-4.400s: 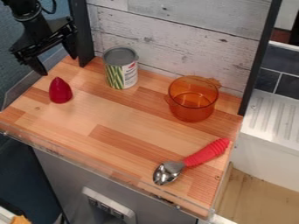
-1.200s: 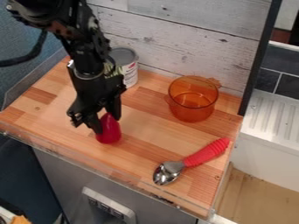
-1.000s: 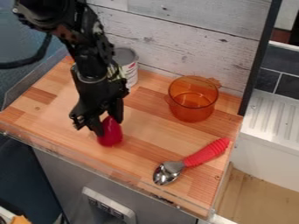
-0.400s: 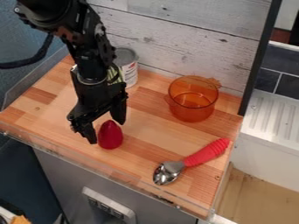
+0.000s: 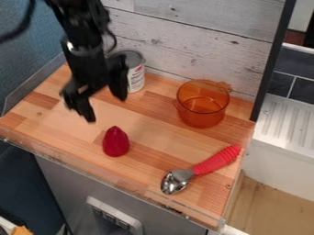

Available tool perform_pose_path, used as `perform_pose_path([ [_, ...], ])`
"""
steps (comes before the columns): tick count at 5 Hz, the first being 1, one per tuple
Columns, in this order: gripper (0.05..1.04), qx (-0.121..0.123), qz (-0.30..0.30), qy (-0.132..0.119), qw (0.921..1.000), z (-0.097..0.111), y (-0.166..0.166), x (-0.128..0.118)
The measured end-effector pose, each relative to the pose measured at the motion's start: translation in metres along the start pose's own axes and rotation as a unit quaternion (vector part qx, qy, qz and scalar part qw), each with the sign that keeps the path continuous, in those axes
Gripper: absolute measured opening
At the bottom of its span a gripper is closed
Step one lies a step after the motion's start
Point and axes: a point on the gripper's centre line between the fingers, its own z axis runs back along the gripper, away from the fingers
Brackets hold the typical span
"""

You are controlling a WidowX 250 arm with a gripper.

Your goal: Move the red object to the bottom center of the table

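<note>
The black gripper [image 5: 108, 109] hangs open over the left-middle of the table, above and slightly left of the red object, with a gap between them. Nothing is between its fingers. The red object [image 5: 116, 142], a cone with a rounded tip, stands upright on the wooden table [image 5: 147, 133], left of the middle and close to the front edge.
A can [image 5: 136, 75] stands at the back, partly behind the gripper. The transparent orange pot [image 5: 202, 104] is at the back right. A spoon with a red handle [image 5: 217, 159] lies at the front right. A clear low rim [image 5: 80, 160] runs along the front edge.
The red object was carried from the back left to near the front edge and let go. The gripper opened, then rose up and back from it; the object stayed standing.
</note>
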Motion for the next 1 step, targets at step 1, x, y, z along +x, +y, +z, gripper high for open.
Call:
perform_pose_path([
  [1,1.0,-0.001,-0.003,-0.001,1.0,0.0011,-0.0004,0.0003],
])
